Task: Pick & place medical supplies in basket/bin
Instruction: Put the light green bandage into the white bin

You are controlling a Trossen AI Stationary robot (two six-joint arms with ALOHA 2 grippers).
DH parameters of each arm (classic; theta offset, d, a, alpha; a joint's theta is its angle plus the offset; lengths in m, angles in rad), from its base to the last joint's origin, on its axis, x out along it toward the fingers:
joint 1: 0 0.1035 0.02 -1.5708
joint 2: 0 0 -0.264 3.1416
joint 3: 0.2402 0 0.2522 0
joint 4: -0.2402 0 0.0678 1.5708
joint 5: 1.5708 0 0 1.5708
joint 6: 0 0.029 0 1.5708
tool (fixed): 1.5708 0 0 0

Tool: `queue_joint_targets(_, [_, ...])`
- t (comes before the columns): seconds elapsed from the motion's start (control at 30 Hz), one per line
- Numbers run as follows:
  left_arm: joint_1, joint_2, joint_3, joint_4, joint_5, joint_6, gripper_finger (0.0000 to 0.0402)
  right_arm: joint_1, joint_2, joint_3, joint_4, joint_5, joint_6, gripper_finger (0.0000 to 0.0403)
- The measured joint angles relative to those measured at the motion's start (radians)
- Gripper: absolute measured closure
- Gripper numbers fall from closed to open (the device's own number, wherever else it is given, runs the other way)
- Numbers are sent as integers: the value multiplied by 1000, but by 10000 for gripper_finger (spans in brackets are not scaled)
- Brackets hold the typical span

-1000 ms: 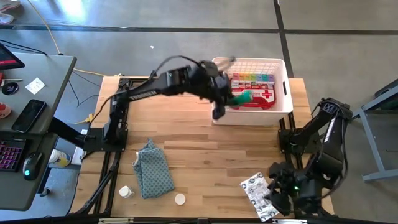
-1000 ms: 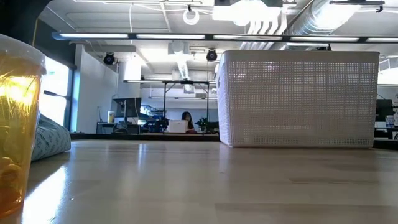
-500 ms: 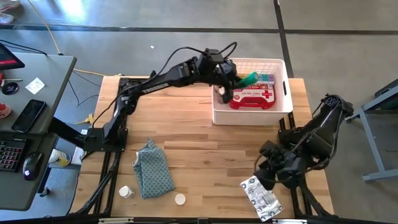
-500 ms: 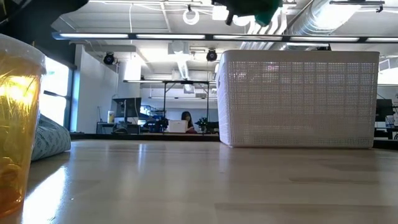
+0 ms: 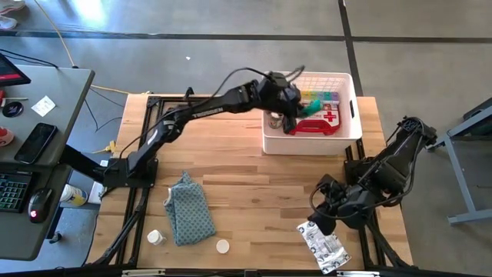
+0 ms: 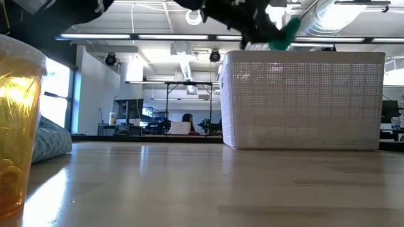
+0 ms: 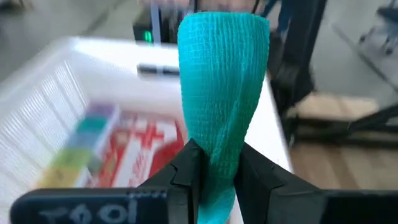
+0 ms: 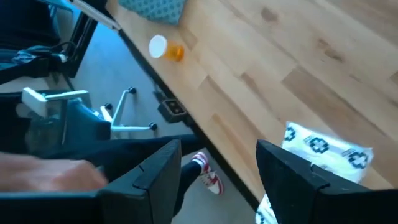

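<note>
Woven-textured green tube (image 7: pixel 221 99), white slotted plastic bin (image 5: pixel 351 123), pale smooth wooden table (image 5: pixel 254 185).

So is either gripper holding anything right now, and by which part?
The left gripper pinches a green roll by its lower end, above the white bin. The right gripper is open and empty.

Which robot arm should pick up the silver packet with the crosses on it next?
Probably the right arm. Its tool is open and hovers well above the packet at the table's near edge. The left tool is far off over the white bin, busy holding a green roll.
</note>
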State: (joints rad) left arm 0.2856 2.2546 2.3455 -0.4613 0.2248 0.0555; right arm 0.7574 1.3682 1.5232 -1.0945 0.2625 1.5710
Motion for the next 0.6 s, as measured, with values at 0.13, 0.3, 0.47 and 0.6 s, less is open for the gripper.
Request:
queue_joint_targets(0.13, [-13,24,1,-4,-6,14,291,2,0,0,27,-11,2,204])
queue_joint_targets(0.3, [-20,45,0,-54,-11,14,269,2,0,0,26,-11,2,204])
queue_joint_targets(0.47, [-16,41,3,-72,-23,15,198,2,0,0,26,7,2,204])
queue_joint_targets(0.6, [-17,41,3,-73,-22,16,142,1,0,0,20,20,1,204])
